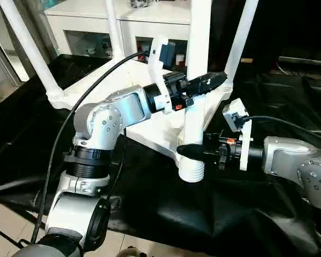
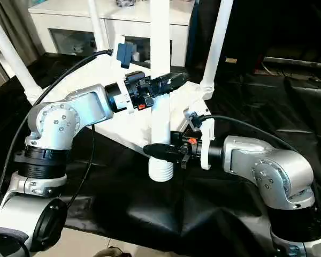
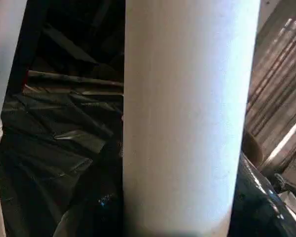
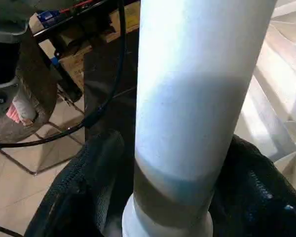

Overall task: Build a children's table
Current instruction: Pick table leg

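Nearest the camera, black sheeting (image 2: 150,209) covers the work surface. Above it the fourth leg (image 1: 197,69) stands upright, its ribbed lower end (image 1: 191,170) hanging over the near corner of the inverted top (image 1: 150,126); whether it is seated in a socket cannot be told.

Right gripper (image 1: 191,152): it reaches in from the right and pinches the leg just above the ribbed end. In the right wrist view its two black fingers (image 4: 84,192) press against opposite sides of the tube.

Left gripper (image 1: 206,83): it reaches across from the left and meets the same leg higher up, its fingers lying across the tube. In the left wrist view the leg (image 3: 187,118) stands between dark finger surfaces (image 3: 106,197) on either side, so the fingers are closed on it.

The top lies underside up on the sheeting, tilted, behind both grippers. Three more legs rise from its other corners: one at the left (image 1: 29,51), one at the back (image 1: 113,27), one at the right (image 1: 241,40).

Farthest, a white cabinet (image 1: 101,24) with glass-fronted shelves stands behind the table.
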Tool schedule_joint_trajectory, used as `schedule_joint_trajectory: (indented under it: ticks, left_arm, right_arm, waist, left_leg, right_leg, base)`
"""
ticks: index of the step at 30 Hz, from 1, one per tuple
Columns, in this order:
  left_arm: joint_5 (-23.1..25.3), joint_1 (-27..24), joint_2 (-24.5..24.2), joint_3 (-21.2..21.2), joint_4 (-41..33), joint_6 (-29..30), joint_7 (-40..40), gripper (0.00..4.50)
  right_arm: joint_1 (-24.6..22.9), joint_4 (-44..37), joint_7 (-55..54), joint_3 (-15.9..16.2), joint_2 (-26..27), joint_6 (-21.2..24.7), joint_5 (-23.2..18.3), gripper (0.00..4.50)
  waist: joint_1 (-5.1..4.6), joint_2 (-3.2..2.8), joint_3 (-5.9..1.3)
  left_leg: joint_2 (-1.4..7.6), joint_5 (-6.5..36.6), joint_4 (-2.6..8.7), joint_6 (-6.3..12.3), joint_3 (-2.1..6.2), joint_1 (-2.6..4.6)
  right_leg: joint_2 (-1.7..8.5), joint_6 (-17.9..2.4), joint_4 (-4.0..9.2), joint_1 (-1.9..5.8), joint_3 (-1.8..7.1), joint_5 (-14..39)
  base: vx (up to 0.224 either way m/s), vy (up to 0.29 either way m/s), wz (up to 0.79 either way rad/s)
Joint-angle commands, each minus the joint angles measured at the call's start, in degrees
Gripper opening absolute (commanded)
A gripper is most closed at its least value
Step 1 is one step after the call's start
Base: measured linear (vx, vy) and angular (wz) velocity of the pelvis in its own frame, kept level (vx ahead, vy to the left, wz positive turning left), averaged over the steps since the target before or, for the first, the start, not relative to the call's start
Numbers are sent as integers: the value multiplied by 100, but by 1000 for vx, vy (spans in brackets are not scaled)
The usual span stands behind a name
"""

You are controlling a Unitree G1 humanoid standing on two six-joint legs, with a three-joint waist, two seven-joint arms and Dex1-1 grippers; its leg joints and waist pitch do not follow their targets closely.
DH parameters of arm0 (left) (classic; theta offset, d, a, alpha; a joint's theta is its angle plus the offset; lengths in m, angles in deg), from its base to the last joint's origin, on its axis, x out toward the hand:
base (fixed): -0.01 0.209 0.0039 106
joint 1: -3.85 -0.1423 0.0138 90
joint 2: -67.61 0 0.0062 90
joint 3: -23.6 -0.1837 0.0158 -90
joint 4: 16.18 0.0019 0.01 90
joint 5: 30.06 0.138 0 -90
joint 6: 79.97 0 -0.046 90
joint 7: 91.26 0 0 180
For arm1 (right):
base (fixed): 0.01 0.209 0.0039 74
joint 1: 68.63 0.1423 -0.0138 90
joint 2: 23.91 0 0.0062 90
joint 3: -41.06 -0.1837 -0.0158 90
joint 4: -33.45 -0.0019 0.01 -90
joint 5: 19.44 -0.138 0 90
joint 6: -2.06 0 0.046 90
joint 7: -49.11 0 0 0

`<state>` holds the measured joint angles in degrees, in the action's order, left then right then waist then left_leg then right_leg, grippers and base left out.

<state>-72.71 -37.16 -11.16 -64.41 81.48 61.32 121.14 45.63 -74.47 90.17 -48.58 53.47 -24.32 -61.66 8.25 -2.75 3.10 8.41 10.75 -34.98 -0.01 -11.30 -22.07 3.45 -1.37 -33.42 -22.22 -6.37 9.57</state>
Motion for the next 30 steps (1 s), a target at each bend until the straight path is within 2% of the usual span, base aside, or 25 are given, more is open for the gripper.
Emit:
schedule_joint_trajectory:
  ticks: [1, 9, 10, 13, 15, 24, 25, 30]
  left_arm:
    - [31, -18, -10, -29, -168, -41, 81, 179]
    - [-36, -30, 23, -33, -229, 2, 98, 179]
    - [-54, -27, 46, -32, -249, 6, 90, 179]
    - [-50, -25, 52, -37, -256, 6, 109, 179]
    - [-39, -24, 54, -39, -252, 6, 121, 179]
    - [5, -35, 58, -38, -279, -63, 109, 179]
    - [50, -34, 59, -33, -280, -120, 76, 235]
    - [-43, -99, 77, -28, -395, -105, 175, 269]
  right_arm:
    - [-65, -78, 6, 62, -14, 82, -80, 300]
    - [-65, -9, -28, 51, -1, 50, -62, 300]
    - [-64, 21, -38, 44, 11, 44, -58, 271]
    - [-58, 48, -54, 36, 26, 31, -51, 261]
    - [-45, 73, -63, 16, 39, 21, -53, 226]
    - [-1, 135, -61, 8, 53, 1, -54, 190]
    - [3, 140, -66, 9, 59, -1, -56, 190]
    - [-24, 135, -146, -33, 149, -49, -57, 189]
  waist:
    - [4, 175, -427]
    - [7, 176, -425]
    - [6, 176, -428]
    - [5, 177, -431]
    - [3, 182, -427]
    - [8, 192, -432]
    - [6, 194, -430]
    - [1, 191, -433]
  left_leg:
    - [530, 501, 366, 180, 281, 126]
    - [531, 499, 363, 182, 279, 126]
    - [530, 499, 363, 182, 279, 127]
    - [532, 490, 363, 181, 281, 125]
    - [529, 501, 363, 183, 278, 126]
    - [536, 450, 363, 197, 281, 126]
    - [531, 462, 362, 198, 278, 125]
    - [538, 477, 365, 173, 281, 124]
  right_leg:
    - [688, -446, 432, 262, 400, 1944]
    - [692, -461, 434, 263, 399, 1940]
    - [687, -458, 433, 264, 398, 1943]
    - [691, -463, 431, 265, 399, 1930]
    - [690, -462, 435, 262, 399, 1940]
    - [689, -464, 423, 265, 399, 1881]
    - [687, -464, 425, 262, 400, 1885]
    - [689, -508, 416, 267, 400, 1840]
  base:
    - [0, 0, 0]
    - [0, 0, 0]
    - [0, 0, 0]
    - [0, 0, 0]
    - [0, 0, 0]
    - [0, 0, 0]
    - [0, 0, 0]
    - [0, 0, 0]
